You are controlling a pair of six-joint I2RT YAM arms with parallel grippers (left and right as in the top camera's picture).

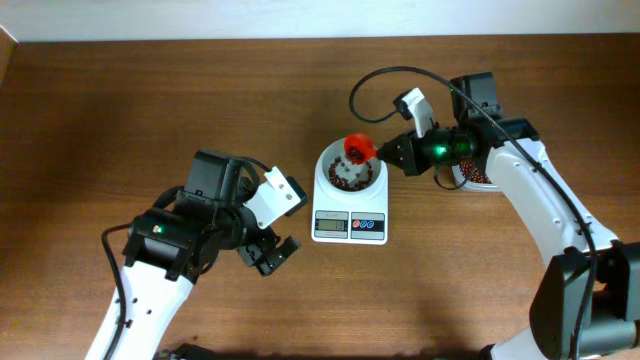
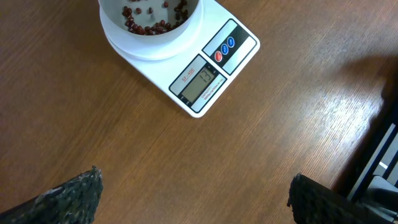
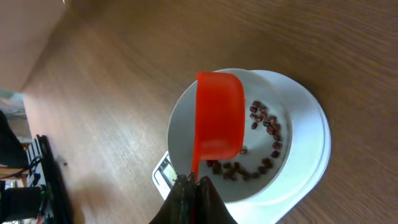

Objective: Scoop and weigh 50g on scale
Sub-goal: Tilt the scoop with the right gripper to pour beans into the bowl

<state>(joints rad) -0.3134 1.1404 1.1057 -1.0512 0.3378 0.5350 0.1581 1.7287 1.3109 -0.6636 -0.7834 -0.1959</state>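
The white scale (image 1: 350,206) stands mid-table, its display (image 1: 331,226) facing the front edge. Dark red-brown beans (image 1: 345,178) lie scattered in its round bowl. My right gripper (image 1: 386,152) is shut on the handle of an orange scoop (image 1: 358,148), held tipped over the bowl. In the right wrist view the scoop (image 3: 219,115) hangs above the beans (image 3: 264,124), with the gripper (image 3: 194,184) pinching its thin handle. My left gripper (image 1: 270,255) is open and empty, left of the scale and in front of it. Its view shows the scale (image 2: 205,50), the beans (image 2: 149,22) and its gripper (image 2: 196,190).
A container of more red-brown beans (image 1: 477,178) sits right of the scale, mostly hidden under my right arm. A black cable (image 1: 385,75) loops above the scale. Bare brown wood lies all round, with a pale wall strip along the far edge.
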